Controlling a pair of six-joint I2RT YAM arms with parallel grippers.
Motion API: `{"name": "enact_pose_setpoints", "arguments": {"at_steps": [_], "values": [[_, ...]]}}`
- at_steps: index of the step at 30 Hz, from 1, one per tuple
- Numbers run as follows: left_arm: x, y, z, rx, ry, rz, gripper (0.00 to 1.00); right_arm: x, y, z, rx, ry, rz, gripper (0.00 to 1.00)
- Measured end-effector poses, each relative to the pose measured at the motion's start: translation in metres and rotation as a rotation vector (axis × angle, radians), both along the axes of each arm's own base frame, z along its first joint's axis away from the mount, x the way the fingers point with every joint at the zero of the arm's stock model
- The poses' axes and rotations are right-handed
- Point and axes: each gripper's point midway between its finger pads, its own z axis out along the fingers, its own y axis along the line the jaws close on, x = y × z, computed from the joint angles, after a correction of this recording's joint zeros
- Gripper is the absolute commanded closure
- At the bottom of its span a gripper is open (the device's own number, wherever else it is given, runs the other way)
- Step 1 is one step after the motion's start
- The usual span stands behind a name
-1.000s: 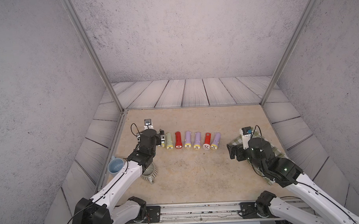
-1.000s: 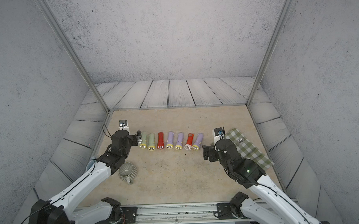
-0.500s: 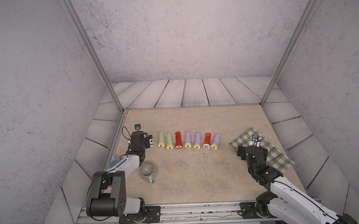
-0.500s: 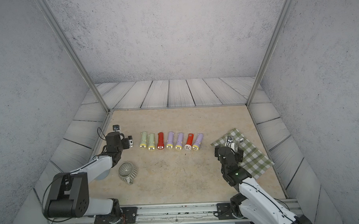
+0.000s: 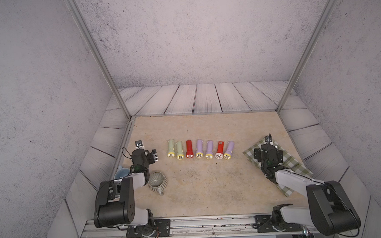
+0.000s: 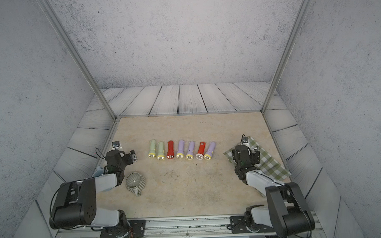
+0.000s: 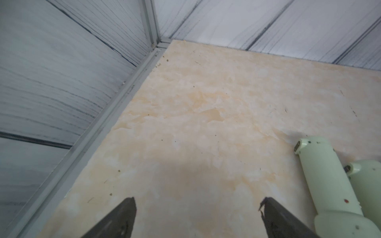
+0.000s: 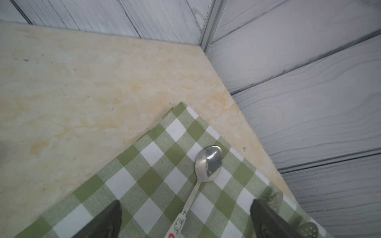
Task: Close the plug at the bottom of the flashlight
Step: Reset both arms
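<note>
a pale blue cup (image 5: 121,173) sits at the far left edge of the beige marbled bench (image 5: 209,188), partly hidden behind the left arm (image 5: 139,159). that arm's jaws stand wide apart with nothing between them, low over bare bench in the left wrist view. just beside the arm stands a ribbed grey-green ceramic mug (image 5: 157,181). near the middle lies a row of seven plastic flashlights (image 5: 199,148), side by side: two pale green, one red, two lilac, one red, one lilac, lens ends toward the front and tail ends toward the back wall. the leftmost pale green flashlight (image 7: 327,181) lies near the left jaws, not touching. i cannot tell which tail plug is open. further right a green and white checked cloth (image 5: 295,163) lies under the right arm (image 5: 268,156), whose jaws also stand wide and empty, above a metal spoon (image 8: 208,162).
</note>
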Motion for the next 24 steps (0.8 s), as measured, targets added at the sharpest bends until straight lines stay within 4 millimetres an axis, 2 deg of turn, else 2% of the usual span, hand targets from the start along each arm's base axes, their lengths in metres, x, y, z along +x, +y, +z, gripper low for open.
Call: {"name": "enact_pose_setpoints", "arguments": {"at_steps": [3,6,8,10,12,14,24], "values": [[0.012,-0.011,0.001,-0.008,-0.059,-0.076,0.02,0.016,0.014,-0.010,0.026,0.005,0.090,0.01],[0.012,-0.016,-0.004,-0.015,-0.050,-0.115,0.02,0.031,0.026,-0.008,0.058,-0.032,0.171,0.01],[0.013,-0.018,0.000,-0.014,-0.069,-0.130,0.02,0.036,0.024,-0.008,0.103,-0.051,0.201,0.01],[0.014,-0.019,0.001,-0.013,-0.069,-0.140,0.02,0.041,0.014,-0.006,0.144,-0.102,0.207,0.01],[0.014,-0.021,0.000,-0.008,-0.063,-0.144,0.02,0.040,0.006,-0.014,0.175,-0.095,0.207,0.01],[0.015,-0.022,0.001,-0.001,-0.061,-0.147,0.02,0.040,0.010,-0.018,0.199,-0.081,0.232,0.01],[0.019,-0.028,0.002,0.034,-0.045,-0.153,0.02,0.045,0.023,-0.013,0.237,-0.094,0.298,0.01]]}}
